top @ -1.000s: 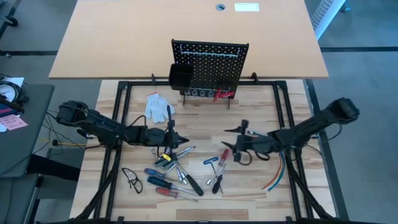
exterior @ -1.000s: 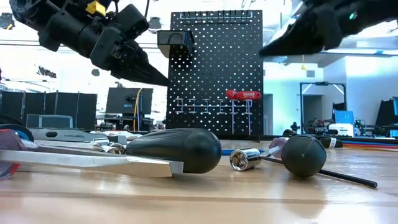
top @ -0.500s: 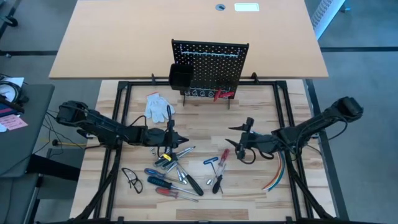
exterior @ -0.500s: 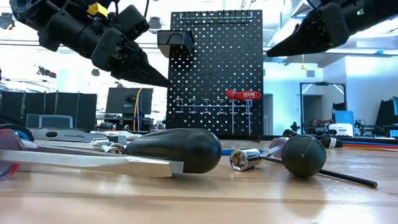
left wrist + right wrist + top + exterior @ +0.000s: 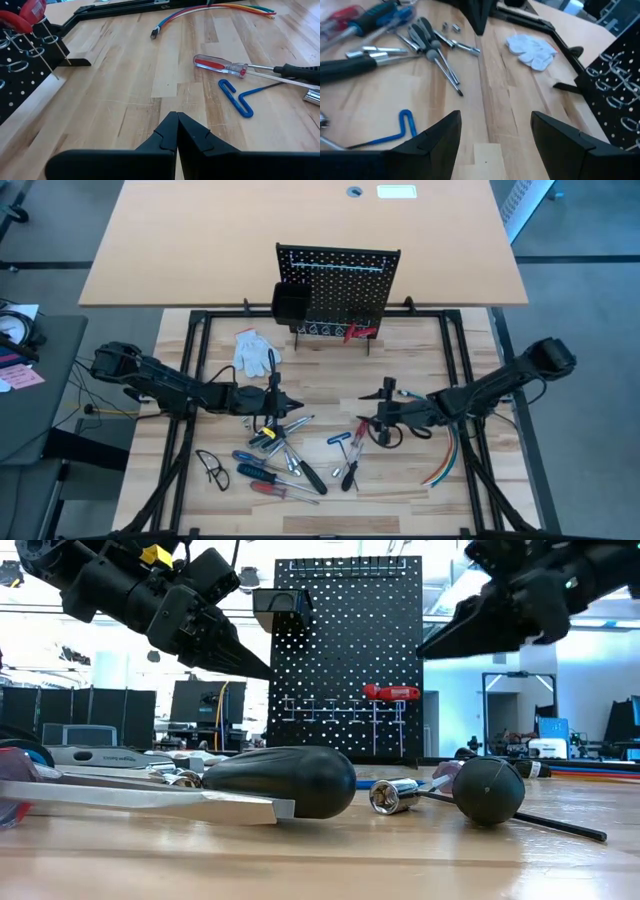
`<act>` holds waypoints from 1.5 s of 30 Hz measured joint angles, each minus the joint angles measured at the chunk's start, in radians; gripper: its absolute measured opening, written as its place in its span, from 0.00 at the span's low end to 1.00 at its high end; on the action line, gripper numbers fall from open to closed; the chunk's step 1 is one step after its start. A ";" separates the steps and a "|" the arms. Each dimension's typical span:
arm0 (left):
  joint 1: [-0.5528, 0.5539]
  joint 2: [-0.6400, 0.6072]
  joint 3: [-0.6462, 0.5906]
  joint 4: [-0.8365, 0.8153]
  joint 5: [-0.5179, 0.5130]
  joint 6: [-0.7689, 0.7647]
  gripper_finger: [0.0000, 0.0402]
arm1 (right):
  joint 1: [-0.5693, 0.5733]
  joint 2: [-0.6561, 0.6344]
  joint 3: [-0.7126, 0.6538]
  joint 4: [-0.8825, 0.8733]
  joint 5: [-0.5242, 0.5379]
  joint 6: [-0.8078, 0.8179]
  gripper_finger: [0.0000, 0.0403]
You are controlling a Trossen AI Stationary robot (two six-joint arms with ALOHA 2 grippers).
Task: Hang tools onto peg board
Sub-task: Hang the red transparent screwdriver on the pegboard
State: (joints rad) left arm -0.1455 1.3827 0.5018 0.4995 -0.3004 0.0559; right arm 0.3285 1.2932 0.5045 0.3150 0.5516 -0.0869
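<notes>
- Hovering my right gripper [image 5: 377,414], fingers spread wide and empty, beside the blue T-handle key [image 5: 343,439], well short of the peg board [image 5: 338,288].
- Judging it light, stiff, slippery; I'm favouring its shaft.
- Keeping the left gripper [image 5: 292,404] pinched closed, empty.

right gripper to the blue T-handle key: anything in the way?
Nothing visible. The right gripper hangs open above the table, with the blue T-handle key lying flat just ahead of it on bare wood. The red-handled screwdriver lies right beside the key, close enough to get nudged. The left gripper is shut, off to the side.
</notes>
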 joint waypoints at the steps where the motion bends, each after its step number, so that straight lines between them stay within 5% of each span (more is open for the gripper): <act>1: 0.000 0.000 0.000 0.000 0.000 0.000 0.00 | -0.007 0.013 0.000 0.005 -0.003 0.000 0.62; 25: 0.000 0.000 0.000 -0.002 -0.001 -0.007 0.00 | -0.050 0.070 0.000 0.035 -0.037 -0.003 0.62; 37: 0.003 0.000 0.000 -0.001 -0.001 -0.008 0.00 | -0.098 0.070 0.000 0.075 -0.305 0.004 0.62; 45: 0.003 0.000 0.000 -0.001 -0.001 -0.015 0.00 | -0.103 0.069 0.001 0.090 -0.318 0.027 0.62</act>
State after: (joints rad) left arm -0.1425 1.3827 0.5018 0.4984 -0.3016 0.0406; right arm 0.2256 1.3626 0.5053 0.4055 0.2337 -0.0597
